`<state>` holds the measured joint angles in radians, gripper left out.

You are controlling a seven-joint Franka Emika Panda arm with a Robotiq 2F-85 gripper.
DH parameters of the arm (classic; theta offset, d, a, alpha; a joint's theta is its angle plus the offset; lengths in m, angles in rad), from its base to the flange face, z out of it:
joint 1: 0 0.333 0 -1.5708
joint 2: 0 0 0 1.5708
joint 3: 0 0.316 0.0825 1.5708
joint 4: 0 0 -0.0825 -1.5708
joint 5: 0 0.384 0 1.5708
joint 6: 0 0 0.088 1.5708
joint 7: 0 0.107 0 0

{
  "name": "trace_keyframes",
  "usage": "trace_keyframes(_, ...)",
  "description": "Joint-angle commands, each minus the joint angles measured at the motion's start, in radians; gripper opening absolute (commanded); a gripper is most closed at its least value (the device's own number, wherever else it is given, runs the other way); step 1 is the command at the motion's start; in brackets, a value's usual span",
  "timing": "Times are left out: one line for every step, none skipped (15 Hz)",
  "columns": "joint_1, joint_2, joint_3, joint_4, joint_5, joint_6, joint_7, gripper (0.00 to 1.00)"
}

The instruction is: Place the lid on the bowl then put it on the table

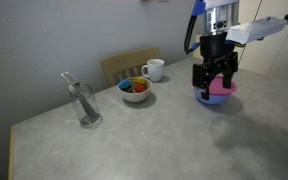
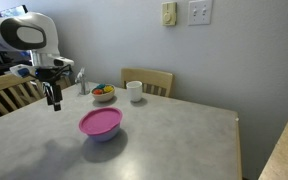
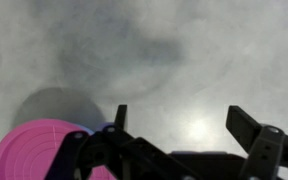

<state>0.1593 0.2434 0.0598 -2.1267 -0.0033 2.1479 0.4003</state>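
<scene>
Pincer [image 2: 52,103] was spread wide and empty, nothing between the fingers [image 3: 249,128]. It hung above the counter [image 2: 174,140], off to one side of the bowl [image 2: 103,135] and clear of it. The lid [image 2: 100,122] sat flat on top of the bowl and covered the whole mouth. It was a magenta-pink round disc with a slightly raised rim, overhanging the bowl a little all round. The bowl was plain periwinkle blue, and only its lower wall showed under the lid. It stood upright on the grey speckled counter. In the wrist view the lid [image 3: 34,150] filled the lower corner, outside both fingers, with a sliver of blue at its edge and bare counter [image 3: 104,50] between the fingertips. From an exterior view the pincer [image 1: 214,85] overlapped the lid [image 1: 224,90], so contact couldn't be judged from that angle. Further along the counter, well apart from the bowl, were a white bowl with colourful contents [image 1: 135,90], a white mug [image 1: 154,69] and a glass holding a utensil [image 1: 85,105]. A wooden chair [image 2: 149,80] stood behind the far edge.
</scene>
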Motion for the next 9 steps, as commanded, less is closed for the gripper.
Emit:
trace_keyframes(0.007,0.056,-0.028,0.063,-0.094,0.026,0.061,1.0)
trace_keyframes(0.007,0.064,-0.036,0.076,-0.114,0.027,0.082,1.0)
trace_keyframes(0.006,0.067,-0.046,0.083,-0.137,0.031,0.101,1.0)
trace_keyframes(0.004,0.072,-0.058,0.093,-0.156,0.03,0.121,1.0)
trace_keyframes(0.005,0.081,-0.074,0.102,-0.184,0.027,0.15,1.0)
trace_keyframes(0.004,0.089,-0.086,0.111,-0.203,0.019,0.178,1.0)
trace_keyframes(0.005,0.1,-0.1,0.118,-0.227,0.013,0.208,1.0)
trace_keyframes(0.001,0.11,-0.106,0.124,-0.234,0.011,0.222,1.0)
trace_keyframes(-0.002,0.128,-0.111,0.133,-0.238,0.012,0.229,1.0)
